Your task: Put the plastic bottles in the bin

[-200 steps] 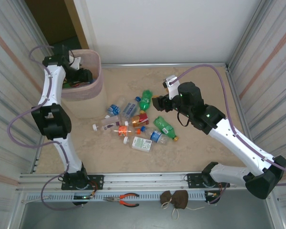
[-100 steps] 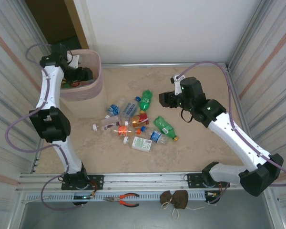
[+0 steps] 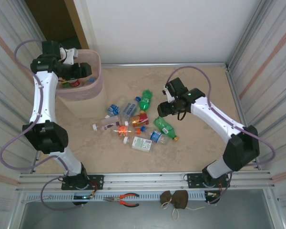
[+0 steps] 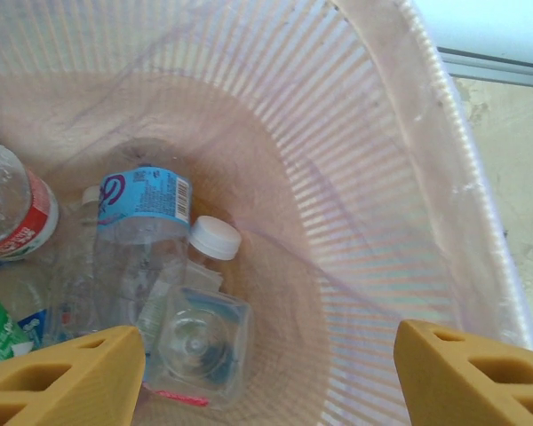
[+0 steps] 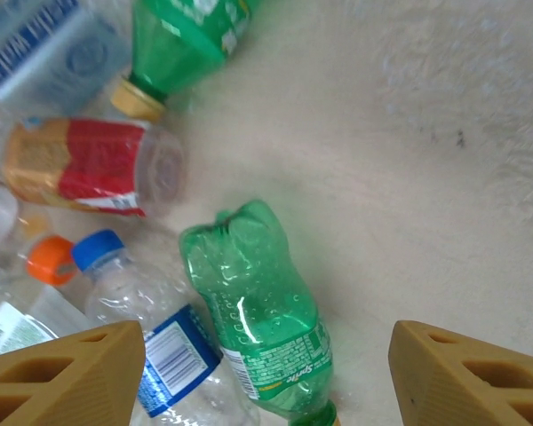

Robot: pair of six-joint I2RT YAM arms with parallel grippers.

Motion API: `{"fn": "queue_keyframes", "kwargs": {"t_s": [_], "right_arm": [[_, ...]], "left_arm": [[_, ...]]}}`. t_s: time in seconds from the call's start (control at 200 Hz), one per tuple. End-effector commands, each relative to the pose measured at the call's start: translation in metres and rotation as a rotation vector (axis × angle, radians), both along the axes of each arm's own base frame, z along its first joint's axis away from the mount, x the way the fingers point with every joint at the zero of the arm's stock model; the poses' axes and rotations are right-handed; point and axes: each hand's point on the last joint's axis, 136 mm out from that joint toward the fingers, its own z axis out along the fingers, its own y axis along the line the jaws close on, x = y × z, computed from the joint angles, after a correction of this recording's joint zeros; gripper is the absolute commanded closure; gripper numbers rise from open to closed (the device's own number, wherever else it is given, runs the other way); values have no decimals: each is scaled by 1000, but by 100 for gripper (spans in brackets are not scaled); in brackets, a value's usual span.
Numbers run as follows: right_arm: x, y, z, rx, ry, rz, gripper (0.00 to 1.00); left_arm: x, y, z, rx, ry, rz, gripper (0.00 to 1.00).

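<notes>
Bottles lie in a loose cluster on the middle of the table, close beside the bin at the far left corner. The left gripper hangs over the bin's mouth, its jaws spread wide and empty. Below it, inside the bin, rest a clear bottle with a blue label, a white-capped bottle and a red-labelled bottle. The right gripper hovers just above the cluster's right side, its jaws released and holding nothing. Under it lies a crumpled green bottle, beside a blue-capped clear bottle and an orange-and-red bottle.
</notes>
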Motion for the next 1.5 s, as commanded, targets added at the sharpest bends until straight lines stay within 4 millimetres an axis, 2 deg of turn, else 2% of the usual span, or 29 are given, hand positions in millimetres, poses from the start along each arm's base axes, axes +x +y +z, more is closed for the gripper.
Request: {"fn": "queue_keyframes", "kwargs": {"t_s": [0.0,0.195,0.381,0.536,0.797,0.992,1.177,1.333,1.493], "right_arm": [[-10,4,-15,-73,76,113,24],[-8,16,-54,-151,191,196,23],[4,25,-80,-218,229,230,23],[5,30,-102,-226,290,262,23],[7,29,-121,-233,333,261,29],[10,24,-122,-219,340,237,38],[14,18,-113,-204,324,202,44],[20,10,-95,-186,276,148,44],[32,3,-64,-111,170,72,44]], "left_arm": [[-10,-10,19,-60,-49,-24,26],[-23,-20,28,-109,-71,-43,25],[-36,-29,44,-164,-115,-54,25],[-43,-33,53,-189,-138,-60,25],[-48,-34,55,-195,-146,-58,25],[-50,-36,57,-205,-152,-62,25],[-51,-40,60,-207,-163,-69,25],[-52,-46,68,-220,-190,-85,26],[-56,-62,82,-235,-261,-134,26]]}}
